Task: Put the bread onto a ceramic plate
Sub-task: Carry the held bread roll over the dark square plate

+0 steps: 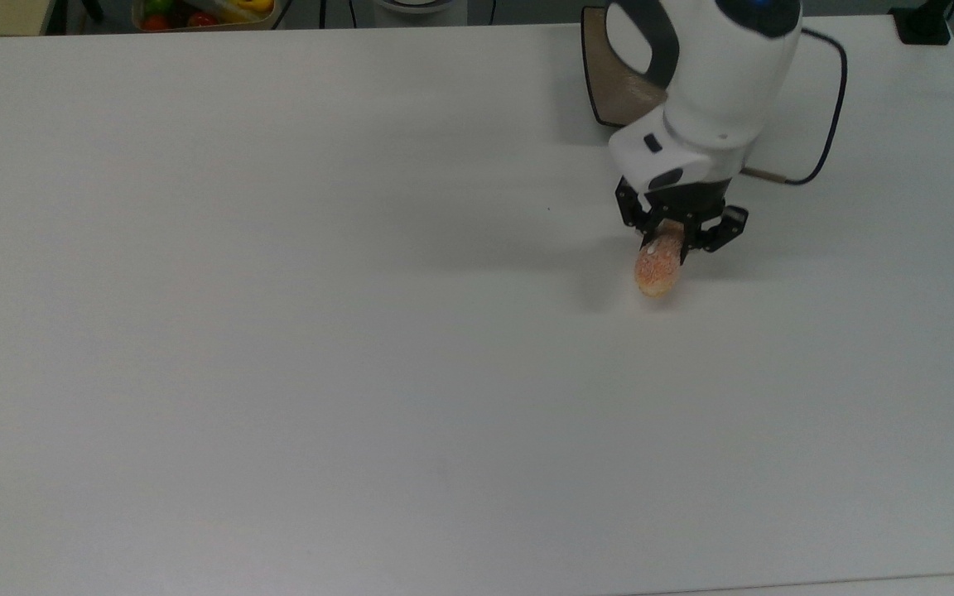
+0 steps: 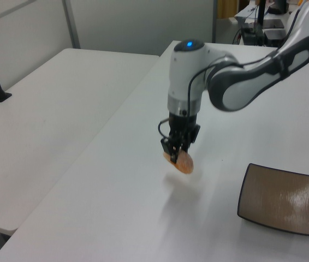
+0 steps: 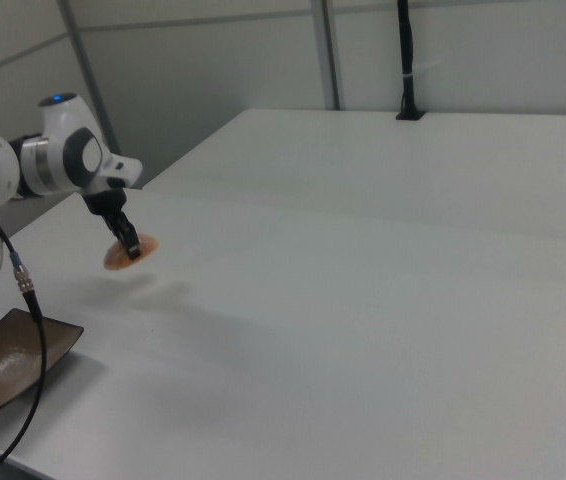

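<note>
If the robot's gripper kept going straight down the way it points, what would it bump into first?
Probably the white table. The gripper points down, shut on the bread, which hangs above bare tabletop; the ceramic plate sits off to the left view's right.

The desk [image 1: 278,331] is a long white surface with a matte top. On it lies the ceramic plate [image 2: 283,198], a square brown-grey dish with a thin dark rim, flat on the top near one edge of the desk. In the top view the plate [image 1: 614,95] sits at the far edge. A soft grey shadow falls on the desk, well apart from the plate. A second white desk [image 2: 51,103] stands beside the first one.
</note>
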{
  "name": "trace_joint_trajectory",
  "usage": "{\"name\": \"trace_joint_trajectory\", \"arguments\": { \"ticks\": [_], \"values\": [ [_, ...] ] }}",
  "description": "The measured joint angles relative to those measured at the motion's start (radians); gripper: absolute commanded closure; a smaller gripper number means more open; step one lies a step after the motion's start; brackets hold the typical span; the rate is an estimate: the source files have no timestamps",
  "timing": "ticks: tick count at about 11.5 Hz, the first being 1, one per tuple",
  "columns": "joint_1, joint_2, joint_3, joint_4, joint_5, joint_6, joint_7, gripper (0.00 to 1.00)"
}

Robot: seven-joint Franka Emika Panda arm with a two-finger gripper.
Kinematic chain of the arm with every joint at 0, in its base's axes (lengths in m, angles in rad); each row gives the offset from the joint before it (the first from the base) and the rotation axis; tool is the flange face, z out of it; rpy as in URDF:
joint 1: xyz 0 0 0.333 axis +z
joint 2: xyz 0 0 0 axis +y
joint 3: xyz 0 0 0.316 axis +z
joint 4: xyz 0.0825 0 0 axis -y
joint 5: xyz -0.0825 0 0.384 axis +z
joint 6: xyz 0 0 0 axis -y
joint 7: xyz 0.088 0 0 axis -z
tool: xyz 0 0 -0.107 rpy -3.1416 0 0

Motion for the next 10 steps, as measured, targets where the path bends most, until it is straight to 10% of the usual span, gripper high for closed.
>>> {"name": "trace_joint_trajectory", "arguments": {
  "ticks": [5,10],
  "values": [
    [0.005,-0.284,0.011,-0.186,0.075,-0.187,-0.214,0.58],
    [0.016,-0.432,0.131,-0.41,0.083,-0.19,-0.25,0.58]
  ]
}}
